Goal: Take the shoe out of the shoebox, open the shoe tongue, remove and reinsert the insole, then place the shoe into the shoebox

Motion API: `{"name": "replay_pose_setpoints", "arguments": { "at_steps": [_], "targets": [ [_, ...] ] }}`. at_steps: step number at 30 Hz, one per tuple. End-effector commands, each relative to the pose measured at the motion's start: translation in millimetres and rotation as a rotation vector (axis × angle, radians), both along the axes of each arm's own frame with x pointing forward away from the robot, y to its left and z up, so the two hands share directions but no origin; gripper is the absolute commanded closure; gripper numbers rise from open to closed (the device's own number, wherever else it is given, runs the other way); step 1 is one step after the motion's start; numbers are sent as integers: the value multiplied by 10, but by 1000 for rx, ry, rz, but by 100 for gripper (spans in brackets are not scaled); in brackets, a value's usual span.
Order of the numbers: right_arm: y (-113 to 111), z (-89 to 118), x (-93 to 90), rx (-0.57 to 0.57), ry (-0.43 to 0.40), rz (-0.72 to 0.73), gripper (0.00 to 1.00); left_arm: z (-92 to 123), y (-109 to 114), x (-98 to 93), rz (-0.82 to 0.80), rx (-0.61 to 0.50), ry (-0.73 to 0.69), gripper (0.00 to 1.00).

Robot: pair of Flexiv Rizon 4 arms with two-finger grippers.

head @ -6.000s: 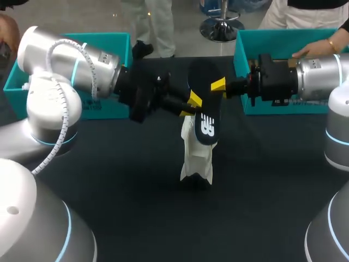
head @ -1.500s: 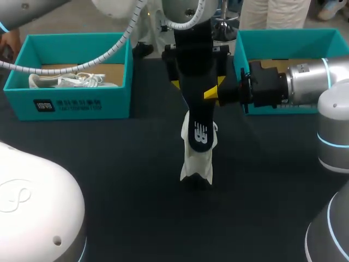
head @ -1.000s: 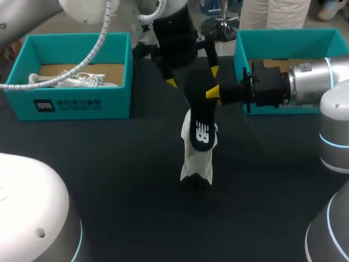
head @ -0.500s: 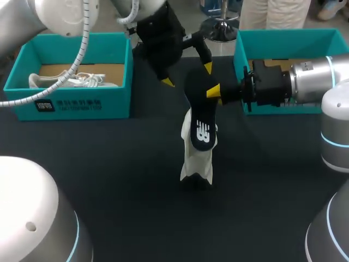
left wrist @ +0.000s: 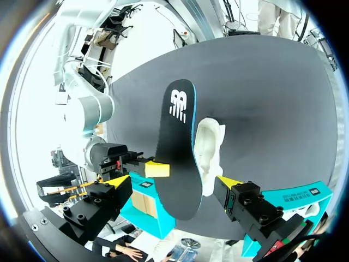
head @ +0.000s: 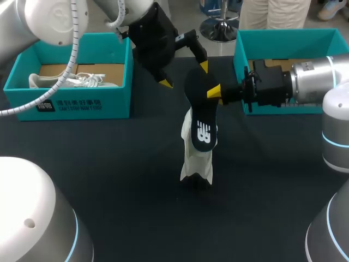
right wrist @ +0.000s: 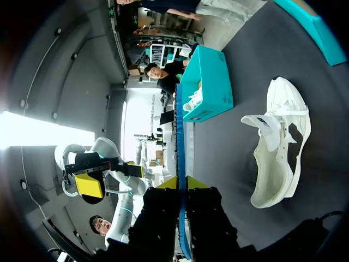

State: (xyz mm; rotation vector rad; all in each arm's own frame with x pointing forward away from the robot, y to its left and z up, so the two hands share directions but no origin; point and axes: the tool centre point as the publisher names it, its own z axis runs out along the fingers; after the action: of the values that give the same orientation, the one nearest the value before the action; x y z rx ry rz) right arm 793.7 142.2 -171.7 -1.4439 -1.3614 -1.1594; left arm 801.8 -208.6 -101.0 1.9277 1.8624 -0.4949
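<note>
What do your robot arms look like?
Both the left arm and right arm are round, silvery-white tubes with glowing blue rings. A curly white cable runs along the left one. The left gripper and right gripper are black, each with two yellow-tipped fingers.

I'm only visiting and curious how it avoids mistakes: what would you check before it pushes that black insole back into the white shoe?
1. Grip on the insole: ok; the right gripper is shut on its edge.
2. Left gripper out of the way: ok; open, not touching the insole.
3. Shoe opening: ok; the tongue is folded out in the right wrist view.
4. Shoe steadied: not ok; no gripper holds it.
5. Insole end at the opening: cannot tell; it overlaps the shoe in the head view.
</note>
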Motion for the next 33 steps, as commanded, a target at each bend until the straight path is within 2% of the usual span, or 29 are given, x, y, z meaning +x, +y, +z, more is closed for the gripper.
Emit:
{"name": "replay_pose_setpoints", "arguments": {
  "at_steps": [1,33],
  "targets": [
    [-18,23,-37,-2,-3,-8,100,-11,12,-9,0,-4,-2,0],
    [-20,48,-47,11,-17,3,100,-11,12,-9,0,-4,-2,0]
  ]
}}
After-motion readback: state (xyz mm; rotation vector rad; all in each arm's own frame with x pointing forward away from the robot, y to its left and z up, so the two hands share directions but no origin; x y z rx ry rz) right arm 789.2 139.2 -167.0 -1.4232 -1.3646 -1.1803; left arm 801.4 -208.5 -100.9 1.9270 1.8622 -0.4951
